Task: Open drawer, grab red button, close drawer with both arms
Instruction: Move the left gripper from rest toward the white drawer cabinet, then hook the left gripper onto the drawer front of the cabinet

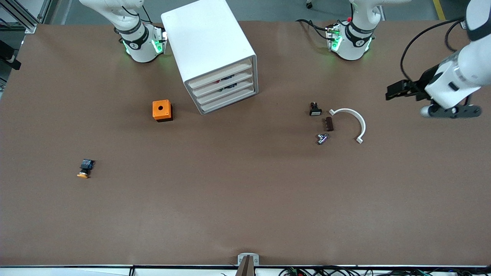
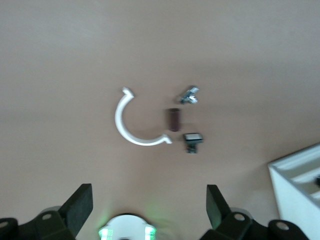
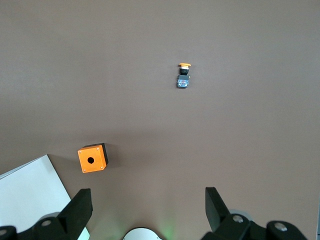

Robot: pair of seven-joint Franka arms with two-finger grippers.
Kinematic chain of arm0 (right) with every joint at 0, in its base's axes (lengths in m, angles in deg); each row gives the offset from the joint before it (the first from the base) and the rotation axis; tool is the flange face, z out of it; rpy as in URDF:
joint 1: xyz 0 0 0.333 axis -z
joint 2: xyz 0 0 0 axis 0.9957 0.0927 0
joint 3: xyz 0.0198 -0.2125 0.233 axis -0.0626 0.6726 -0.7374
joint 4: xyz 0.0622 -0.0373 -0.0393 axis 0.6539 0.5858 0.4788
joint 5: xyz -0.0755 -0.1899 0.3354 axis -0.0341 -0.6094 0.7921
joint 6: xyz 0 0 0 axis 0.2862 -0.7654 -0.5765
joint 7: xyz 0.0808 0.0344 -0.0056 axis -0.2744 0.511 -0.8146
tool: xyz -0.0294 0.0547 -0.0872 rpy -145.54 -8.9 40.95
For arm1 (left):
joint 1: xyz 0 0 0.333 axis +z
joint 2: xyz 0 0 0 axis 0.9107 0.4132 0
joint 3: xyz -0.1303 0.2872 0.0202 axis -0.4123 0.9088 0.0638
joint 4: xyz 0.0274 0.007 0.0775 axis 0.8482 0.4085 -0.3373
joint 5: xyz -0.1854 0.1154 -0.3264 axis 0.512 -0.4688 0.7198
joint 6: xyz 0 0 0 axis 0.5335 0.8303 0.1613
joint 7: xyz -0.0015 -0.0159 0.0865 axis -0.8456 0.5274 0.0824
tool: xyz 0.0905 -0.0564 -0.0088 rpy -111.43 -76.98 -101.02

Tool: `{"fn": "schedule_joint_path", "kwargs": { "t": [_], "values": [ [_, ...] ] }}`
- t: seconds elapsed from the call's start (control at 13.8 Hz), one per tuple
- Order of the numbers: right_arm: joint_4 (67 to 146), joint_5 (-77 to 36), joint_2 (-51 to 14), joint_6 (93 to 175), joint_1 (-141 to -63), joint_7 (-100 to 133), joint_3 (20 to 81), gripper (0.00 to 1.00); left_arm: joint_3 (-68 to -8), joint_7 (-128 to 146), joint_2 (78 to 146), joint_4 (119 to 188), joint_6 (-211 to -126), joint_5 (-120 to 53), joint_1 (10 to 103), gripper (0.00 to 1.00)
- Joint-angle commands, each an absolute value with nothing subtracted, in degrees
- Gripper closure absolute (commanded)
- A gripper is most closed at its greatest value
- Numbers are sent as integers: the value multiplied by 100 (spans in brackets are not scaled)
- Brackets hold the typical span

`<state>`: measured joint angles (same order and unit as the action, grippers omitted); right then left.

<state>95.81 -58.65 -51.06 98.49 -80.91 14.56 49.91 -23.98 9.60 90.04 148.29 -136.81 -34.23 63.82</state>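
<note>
Nothing of the task is done yet: the white cabinet (image 1: 213, 53) stands on the desk (image 1: 245, 199) between the two arm bases with all four drawers shut, and the drawer (image 1: 224, 81) to be opened, second from the top, sits flush with the others. Something dark with a touch of red shows through its pale front, which may be the button, though that cannot be told for sure. The left tool (image 2: 149, 206) hangs high over the desk toward the left arm's end, well apart from the cabinet, its jaws spread wide and empty; under it lie a white curved clip (image 1: 351, 122), a small brown block (image 1: 329, 124), a little metal part (image 1: 322, 138) and a small black switch (image 1: 315, 109). The right tool (image 3: 148, 207) shows only in its own wrist view, jaws likewise spread and empty, above the orange cube (image 1: 162, 110) beside the cabinet; the orange-capped switch (image 1: 85, 169) lies well apart from the cabinet, nearer the front camera. So the opening step is still to be done. The next move likely calls for one arm to come down to the cabinet's front and catch the second drawer's lip, while the other steadies the cabinet or waits to reach inside.
</note>
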Motion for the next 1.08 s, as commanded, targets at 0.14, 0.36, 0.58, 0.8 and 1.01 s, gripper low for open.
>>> {"fn": "schedule_joint_path", "kwargs": {
  "t": [0.14, 0.36, 0.58, 0.8, 1.01],
  "values": [
    [9698, -5847, -5225, 9875, -8143, 1476, 5033, 0, -2704, 1950, 9793, 14648, -13976, -3091, 5920, 0],
    [9698, -5847, -5225, 9875, -8143, 1476, 5033, 0, -2714, 3136, 10136, 14596, -14082, -2879, 5366, 0],
    [9698, -5847, -5225, 9866, -8134, 1468, 5033, 0, -2714, 4488, 10505, 14262, -14074, -2765, 4847, 0],
    [9698, -5847, -5216, 9858, -8134, 1468, 5033, 0, -2714, 5668, 10874, 13981, -14074, -2327, 4495, 0],
    [9698, -5847, -5216, 9858, -8134, 1468, 5033, 0, -2714, 6670, 11208, 13980, -14065, -1712, 4284, 0]
  ]
}}
